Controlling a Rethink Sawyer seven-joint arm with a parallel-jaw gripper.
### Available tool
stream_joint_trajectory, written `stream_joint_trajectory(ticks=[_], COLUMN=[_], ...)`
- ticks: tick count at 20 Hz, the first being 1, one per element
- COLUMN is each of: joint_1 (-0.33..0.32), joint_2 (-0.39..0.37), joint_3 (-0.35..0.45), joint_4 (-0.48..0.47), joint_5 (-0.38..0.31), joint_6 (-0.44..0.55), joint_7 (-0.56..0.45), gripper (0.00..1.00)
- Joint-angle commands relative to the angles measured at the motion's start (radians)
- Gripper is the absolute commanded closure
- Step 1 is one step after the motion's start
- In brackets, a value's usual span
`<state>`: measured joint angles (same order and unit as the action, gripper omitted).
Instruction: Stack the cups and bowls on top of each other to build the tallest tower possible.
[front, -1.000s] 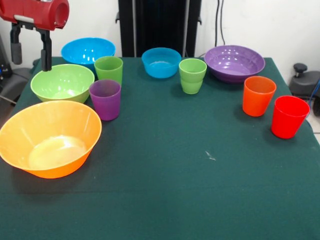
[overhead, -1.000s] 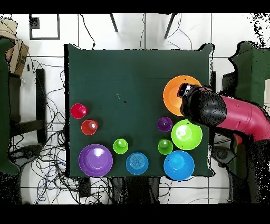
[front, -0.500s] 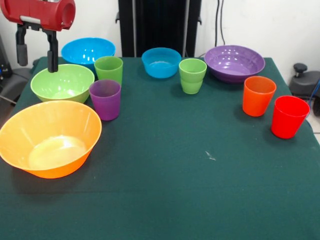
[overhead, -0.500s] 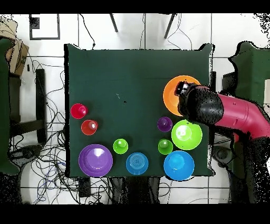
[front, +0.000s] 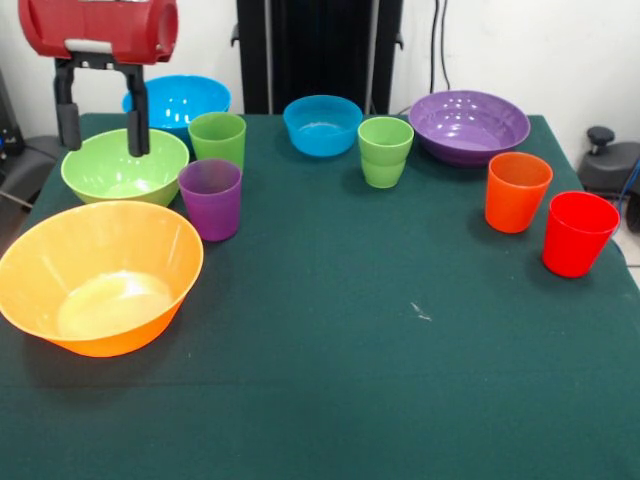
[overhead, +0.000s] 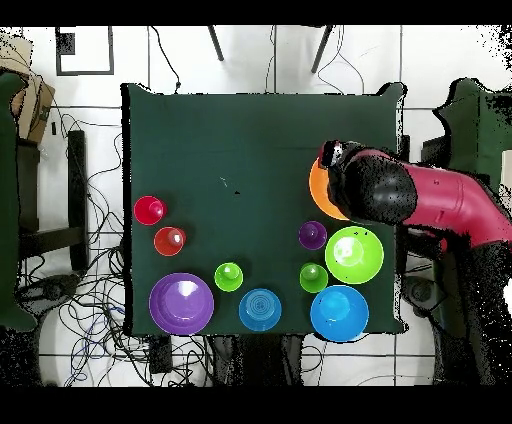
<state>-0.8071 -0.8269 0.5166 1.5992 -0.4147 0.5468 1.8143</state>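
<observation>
My gripper (front: 102, 125) hangs open and empty high above the big orange bowl, its two black fingers (front: 137, 122) pointing down. Behind that bowl stands the lime green bowl, and beside it a purple cup (front: 210, 198) and a green cup (front: 217, 138). Further along are the large blue bowl (front: 177, 100), smaller blue bowl (front: 322, 124), second green cup (front: 385, 150), purple bowl (front: 468, 125), orange cup (front: 517, 190) and red cup (front: 578, 232). Every piece stands singly; no tower shows. From overhead the arm's head (overhead: 375, 190) covers most of the orange bowl (overhead: 318, 185).
Dark green cloth (front: 400, 350) covers the table, its wide middle and front bare. A black post (front: 320, 50) rises behind the far edge. Cables (overhead: 90, 300) lie on the floor beside the table in the overhead view.
The gripper has moved right in the front view, staying high above the orange bowl. No cup or bowl has moved.
</observation>
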Motion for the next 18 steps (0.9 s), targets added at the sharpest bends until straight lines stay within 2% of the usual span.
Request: stream_joint_trajectory(ticks=[1,3,6,8,10,14,17,18], joint_1=[-0.023,-0.012,0.084,0.120,0.144,0.130,0.146,0.155], joint_2=[0.039,0.036,-0.003,-0.002,0.003,0.040,0.062,0.092], joint_3=[0.153,0.121,-0.054,-0.119,-0.160,-0.159,-0.183,-0.195], joint_4=[0.061,0.074,0.090,0.086,0.065,0.058,0.043,0.031], joint_5=[-0.106,-0.091,-0.056,-0.009,0.001,0.015,0.010,-0.004], joint_6=[0.063,0.078,0.125,0.179,0.186,0.130,0.107,0.078], joint_7=[-0.360,-0.271,0.031,0.147,0.179,0.128,0.133,0.140], gripper=[0.00,0.00,0.00,0.00,0.00,0.00,0.00,0.00])
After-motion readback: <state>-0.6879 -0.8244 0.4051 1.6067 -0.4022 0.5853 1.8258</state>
